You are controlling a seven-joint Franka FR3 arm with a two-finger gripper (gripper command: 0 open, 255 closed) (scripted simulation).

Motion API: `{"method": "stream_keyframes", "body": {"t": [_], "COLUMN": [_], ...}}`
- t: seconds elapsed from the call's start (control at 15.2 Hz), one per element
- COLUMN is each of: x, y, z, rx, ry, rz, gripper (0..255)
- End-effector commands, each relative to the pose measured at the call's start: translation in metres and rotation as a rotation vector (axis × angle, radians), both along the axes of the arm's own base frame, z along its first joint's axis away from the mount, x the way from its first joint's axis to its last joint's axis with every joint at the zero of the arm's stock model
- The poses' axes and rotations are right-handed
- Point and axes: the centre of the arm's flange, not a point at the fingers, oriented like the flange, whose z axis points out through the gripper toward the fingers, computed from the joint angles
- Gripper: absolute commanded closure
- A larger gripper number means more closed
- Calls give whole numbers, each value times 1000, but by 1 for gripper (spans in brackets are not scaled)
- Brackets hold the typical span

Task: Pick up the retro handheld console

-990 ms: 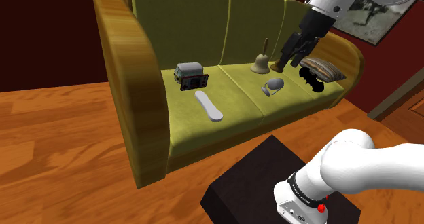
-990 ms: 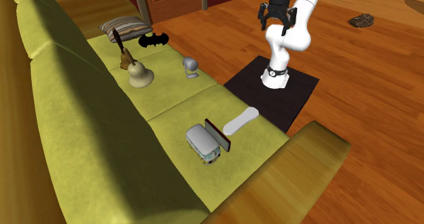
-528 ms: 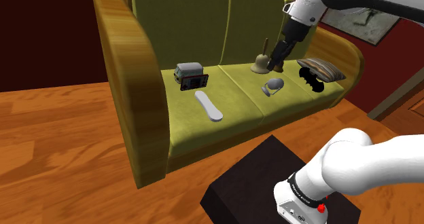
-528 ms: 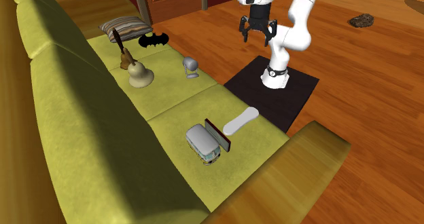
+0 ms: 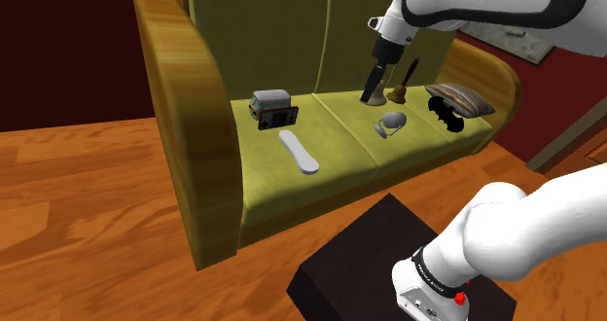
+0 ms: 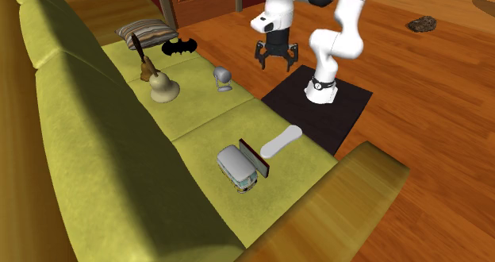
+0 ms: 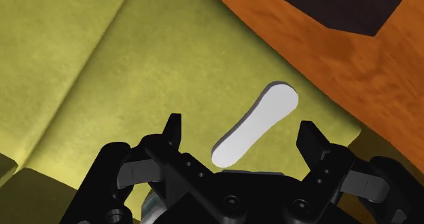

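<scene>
Fingers (image 7: 172, 133) stand wide apart and hold nothing. They hang in the air over the green sofa (image 5: 340, 154), well apart from the toy van (image 5: 271, 100). The console (image 5: 271, 118) is dark with a red rim. It stands on its edge, right against the van's side. A flat white strip (image 7: 255, 124) lies near the van, just past the console.
</scene>
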Motion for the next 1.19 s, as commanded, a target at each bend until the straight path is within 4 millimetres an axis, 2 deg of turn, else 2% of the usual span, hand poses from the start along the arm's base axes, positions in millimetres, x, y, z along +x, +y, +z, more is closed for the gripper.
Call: {"method": "stream_keyframes", "body": {"t": [0.0, 0.53, 1.12], "x": [25, 118, 218], "y": [-5, -8, 19], "z": [-15, -69, -132], "rx": [-6, -26, -48], "ry": [2, 15, 29], "rz": [76, 358, 676], "gripper": [0, 0, 0]}}
